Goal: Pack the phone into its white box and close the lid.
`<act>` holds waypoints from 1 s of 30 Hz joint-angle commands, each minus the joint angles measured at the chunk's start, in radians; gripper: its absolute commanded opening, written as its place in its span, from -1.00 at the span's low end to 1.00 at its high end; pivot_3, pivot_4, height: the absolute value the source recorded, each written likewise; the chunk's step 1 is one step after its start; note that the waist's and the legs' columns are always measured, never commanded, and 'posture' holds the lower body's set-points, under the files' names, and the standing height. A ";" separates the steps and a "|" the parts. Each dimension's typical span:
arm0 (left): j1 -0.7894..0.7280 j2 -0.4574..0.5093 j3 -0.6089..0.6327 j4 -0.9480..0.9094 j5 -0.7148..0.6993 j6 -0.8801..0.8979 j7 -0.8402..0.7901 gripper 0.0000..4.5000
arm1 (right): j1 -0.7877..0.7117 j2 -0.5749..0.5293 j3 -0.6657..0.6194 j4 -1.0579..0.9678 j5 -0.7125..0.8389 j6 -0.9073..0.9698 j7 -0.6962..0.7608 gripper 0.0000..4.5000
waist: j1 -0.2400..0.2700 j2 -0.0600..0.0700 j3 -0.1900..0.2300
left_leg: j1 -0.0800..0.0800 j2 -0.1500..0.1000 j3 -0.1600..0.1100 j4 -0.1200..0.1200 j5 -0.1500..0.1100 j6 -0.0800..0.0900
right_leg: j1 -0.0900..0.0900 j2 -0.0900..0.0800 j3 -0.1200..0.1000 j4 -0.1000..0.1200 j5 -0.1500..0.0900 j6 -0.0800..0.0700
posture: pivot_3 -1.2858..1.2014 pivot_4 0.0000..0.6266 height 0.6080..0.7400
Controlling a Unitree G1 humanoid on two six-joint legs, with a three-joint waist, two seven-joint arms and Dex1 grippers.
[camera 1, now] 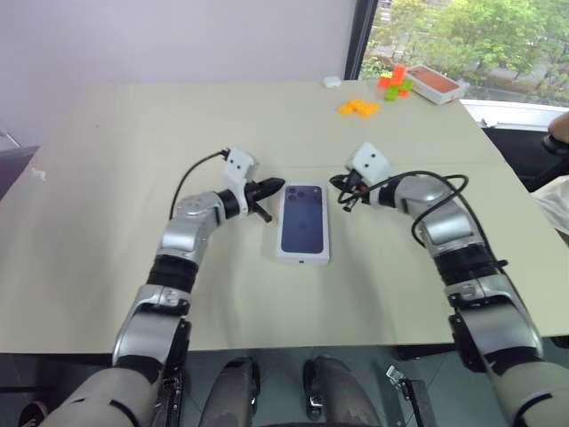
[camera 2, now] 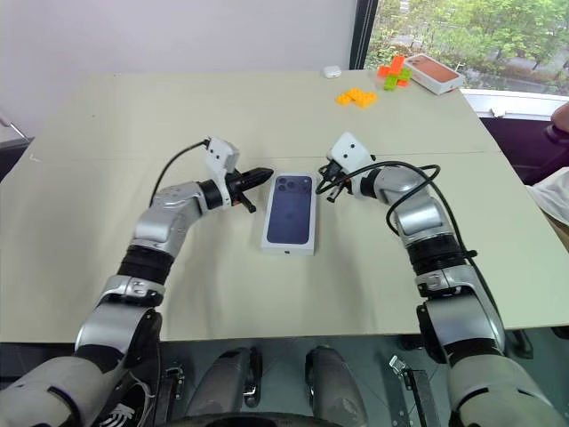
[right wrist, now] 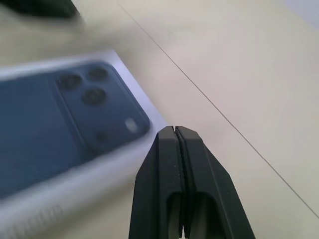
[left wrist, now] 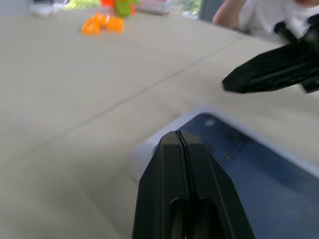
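The lid (camera 1: pixel 304 224) lies flat at the middle of the table (camera 1: pixel 116 178), its printed phone picture facing up, and serves as the landmark. Off its far-left corner sits the left gripper (camera 1: pixel 272 187), fingers pressed together, close to the edge; off its far-right corner sits the right gripper (camera 1: pixel 340 183), likewise closed, leaving a narrow gap on each side. The lid's near end and both long sides toward the robot have bare tabletop around them. Beyond the lid the surface stays open until the far-right corner, where 2 clusters of toy blocks (orange (camera 1: pixel 358 107) and mixed colours (camera 1: pixel 395 82)), a tray (camera 1: pixel 434 83) and a small white object (camera 1: pixel 332 82) stand well apart from it.
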 commanded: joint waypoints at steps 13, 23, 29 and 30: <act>0.119 0.098 -0.100 -0.145 0.022 0.205 -0.215 -1.00 | 0.144 -0.068 0.066 -0.211 0.011 0.124 0.211 -0.98 | -0.002 0.000 -0.001 | 0.006 0.000 -0.001 0.001 0.000 0.000 | 0.006 -0.001 0.000 0.002 0.000 0.001 | 0.03 -0.52 1.00; 0.260 0.215 -0.135 -0.454 -0.071 0.357 -0.354 -1.00 | 0.253 -0.178 0.097 -0.510 0.153 0.337 0.425 -0.98 | -0.001 0.001 -0.001 | 0.024 0.001 -0.001 -0.009 0.000 0.001 | 0.024 -0.001 0.000 -0.011 0.000 -0.005 | 0.03 -0.52 1.00; 0.278 0.219 -0.112 -0.488 -0.098 0.372 -0.333 -1.00 | 0.245 -0.174 0.099 -0.520 0.174 0.383 0.413 -0.98 | 0.001 0.001 -0.001 | 0.018 0.001 -0.001 -0.009 0.000 0.001 | 0.018 -0.002 0.000 -0.011 0.000 -0.004 | 0.03 -0.52 1.00; 0.276 0.215 -0.093 -0.498 -0.122 0.401 -0.326 -1.00 | 0.233 -0.162 0.085 -0.501 0.181 0.397 0.398 -0.98 | 0.001 0.001 -0.001 | 0.018 0.001 -0.001 -0.009 0.000 0.001 | 0.018 -0.002 0.000 -0.011 0.000 -0.004 | 0.03 -0.52 1.00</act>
